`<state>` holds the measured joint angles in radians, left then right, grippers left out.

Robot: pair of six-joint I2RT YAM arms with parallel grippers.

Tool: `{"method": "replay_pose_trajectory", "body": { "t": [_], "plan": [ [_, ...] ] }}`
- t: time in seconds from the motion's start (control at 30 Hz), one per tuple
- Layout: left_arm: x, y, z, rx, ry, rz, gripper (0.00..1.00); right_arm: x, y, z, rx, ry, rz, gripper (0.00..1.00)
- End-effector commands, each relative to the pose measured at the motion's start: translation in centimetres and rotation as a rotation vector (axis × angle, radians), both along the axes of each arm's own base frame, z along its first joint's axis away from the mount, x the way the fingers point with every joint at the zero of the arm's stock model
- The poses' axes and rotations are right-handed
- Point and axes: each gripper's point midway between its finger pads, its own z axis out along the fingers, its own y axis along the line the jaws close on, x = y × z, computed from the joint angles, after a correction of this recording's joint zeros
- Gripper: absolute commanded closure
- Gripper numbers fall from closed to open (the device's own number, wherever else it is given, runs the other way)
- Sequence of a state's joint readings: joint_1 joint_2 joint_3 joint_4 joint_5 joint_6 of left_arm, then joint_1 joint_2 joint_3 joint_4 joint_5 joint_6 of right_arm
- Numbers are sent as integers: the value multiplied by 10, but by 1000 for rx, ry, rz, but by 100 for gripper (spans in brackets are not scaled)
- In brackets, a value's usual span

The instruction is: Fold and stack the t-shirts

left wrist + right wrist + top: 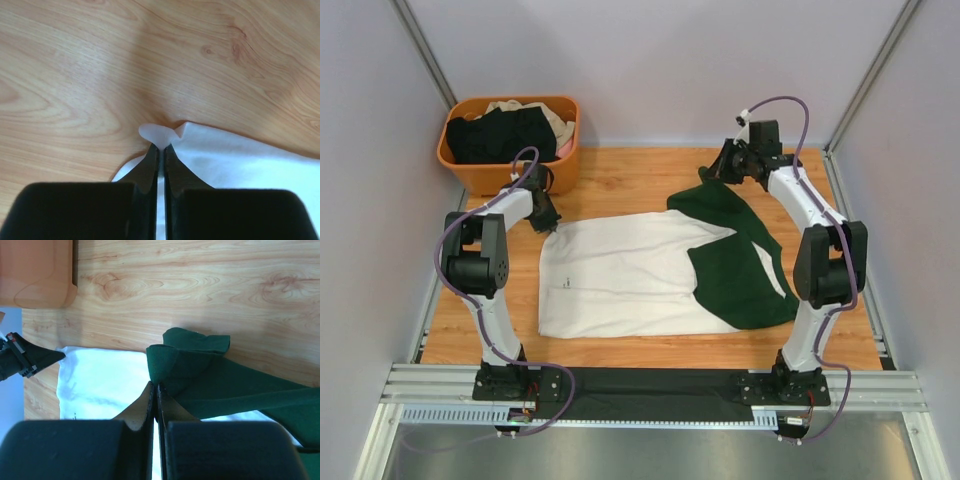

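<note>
A white t-shirt (620, 275) with dark green sleeves lies spread on the wooden table, green sleeves (740, 260) on the right. My left gripper (549, 222) is shut on the shirt's far left white corner (161, 136). My right gripper (715, 172) is shut on the far green sleeve's edge (167, 360). The white cloth (100, 380) lies beside that sleeve in the right wrist view. A small dark print shows near the white cloth's left edge. Other shirts, black (500, 135) and beige (560, 125), lie in the orange basket.
The orange plastic basket (515, 170) stands at the back left, close behind my left arm; its corner shows in the right wrist view (37, 272). Grey walls enclose the table on three sides. A metal rail (650, 385) runs along the near edge.
</note>
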<state>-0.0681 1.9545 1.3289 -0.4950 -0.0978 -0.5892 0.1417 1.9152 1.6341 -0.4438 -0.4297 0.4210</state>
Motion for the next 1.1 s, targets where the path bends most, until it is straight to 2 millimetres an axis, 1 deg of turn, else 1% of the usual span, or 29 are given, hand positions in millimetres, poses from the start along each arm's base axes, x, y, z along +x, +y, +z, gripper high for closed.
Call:
{"method": "replay_pose_trajectory", "body": {
  "t": [0.0, 0.03, 0.1, 0.13, 0.17, 0.2, 0.23, 0.3, 0.33, 0.37, 0.4, 0.43, 0.47, 0.5, 0.53, 0.57, 0.6, 0.63, 0.7, 0.77, 0.8, 0.83, 0.9, 0.93, 1.0, 1.03, 1.07],
  "plan": [
    [5, -10, 29, -33, -55, -31, 100, -5, -8, 48, 18, -125, 0, 100],
    [5, -9, 43, -32, -85, -35, 100, -11, -12, 53, 17, -137, -10, 100],
    [2, -8, 55, -22, -108, -43, 100, -18, -27, 53, 11, -147, -44, 100],
    [-1, -6, 66, -14, -132, -48, 100, -28, -36, 54, 8, -159, -66, 100],
    [-2, -6, 71, -13, -144, -48, 100, -32, -42, 54, 7, -165, -78, 100],
    [-7, -5, 70, -9, -144, -58, 100, -38, -45, 55, 7, -172, -88, 100],
    [-8, -5, 78, -8, -167, -58, 100, -50, -51, 53, 10, -177, -107, 100],
    [-12, -4, 81, -3, -184, -58, 100, -60, -64, 51, 9, -185, -148, 100],
    [-19, -2, 80, 2, -184, -53, 100, -67, -68, 63, 10, -225, -166, 100],
    [-22, -1, 80, 4, -186, -52, 100, -75, -76, 48, 2, -195, -192, 100],
    [-29, 0, 75, 6, -178, -53, 100, -80, -78, 47, -7, -200, -206, 100],
    [-31, 0, 77, 5, -189, -48, 100, -82, -92, 47, -12, -205, -246, 100],
    [-33, 0, 78, 3, -194, -49, 100, -91, -103, 43, -13, -201, -281, 100],
    [-40, 0, 71, 2, -177, -46, 100, -95, -108, 43, -11, -207, -298, 100],
    [-42, -1, 73, -5, -189, -43, 100, -101, -113, 50, -7, -229, -314, 100],
    [-44, -1, 73, -7, -192, -44, 100, -106, -121, 45, -7, -222, -339, 100],
    [-49, -1, 68, -8, -180, -45, 100, -110, -124, 45, -6, -222, -348, 100],
    [-51, -1, 69, -9, -186, -42, 100, -114, -126, 51, -6, -242, -351, 100],
    [-56, -2, 66, -18, -182, -42, 100, -120, -132, 48, -8, -237, -363, 100],
    [-59, -3, 69, -29, -197, -41, 100, -127, -133, 51, -13, -245, -361, 100],
    [-63, -4, 66, -32, -192, -42, 100, -129, -133, 51, -15, -244, -365, 100],
    [-64, -4, 71, -34, -207, -42, 100, -134, -132, 49, -13, -238, -364, 100],
    [-71, -5, 67, -35, -203, -42, 100, -139, -132, 47, -4, -231, -372, 100],
    [-73, -4, 72, -33, -217, -40, 100, -146, -131, 43, -1, -225, -377, 100],
    [-82, -5, 73, -34, -228, -41, 100, -153, -130, 37, 18, -210, -395, 100],
    [-85, -5, 73, -30, -233, -39, 100, -162, -130, 32, 19, -211, -406, 100],
    [-89, -6, 74, -32, -236, -39, 100, -167, -133, 26, 10, -205, -433, 100]
  ]
}}
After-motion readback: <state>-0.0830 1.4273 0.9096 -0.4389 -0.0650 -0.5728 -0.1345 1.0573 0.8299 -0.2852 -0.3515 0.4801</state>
